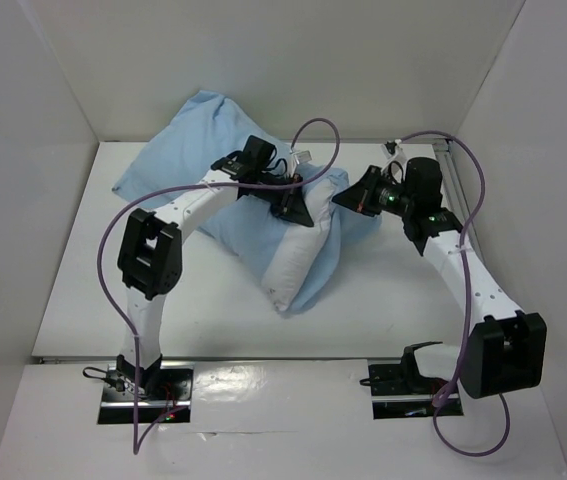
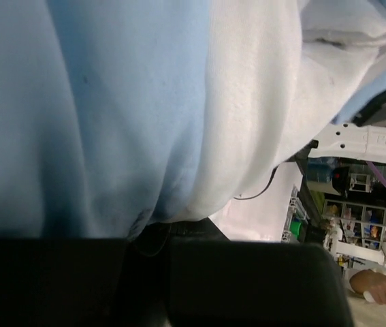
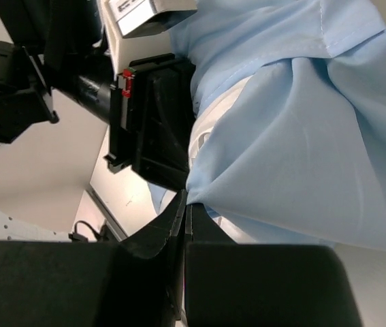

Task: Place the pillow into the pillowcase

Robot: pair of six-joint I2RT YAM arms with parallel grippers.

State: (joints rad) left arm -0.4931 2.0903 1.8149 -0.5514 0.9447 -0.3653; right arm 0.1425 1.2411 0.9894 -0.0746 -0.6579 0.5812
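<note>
The white pillow (image 1: 301, 268) lies mid-table with its near end bare. Its far part sits inside the light blue pillowcase (image 1: 195, 135), which bunches toward the back left. My left gripper (image 1: 289, 205) is at the case's open edge on top of the pillow. In the left wrist view the left gripper (image 2: 146, 235) is shut on a fold of the pillowcase (image 2: 84, 116) beside the pillow (image 2: 247, 116). My right gripper (image 1: 349, 197) is at the right side of the opening. In the right wrist view the right gripper (image 3: 186, 204) is shut on the pillowcase (image 3: 295, 150), with a strip of pillow (image 3: 210, 126) showing.
White walls (image 1: 33, 120) enclose the white table (image 1: 113, 290) on three sides. A metal rail (image 1: 263, 357) runs along the near edge. Purple cables (image 1: 108, 250) loop off both arms. My left gripper's black body (image 3: 148, 116) is close to my right gripper.
</note>
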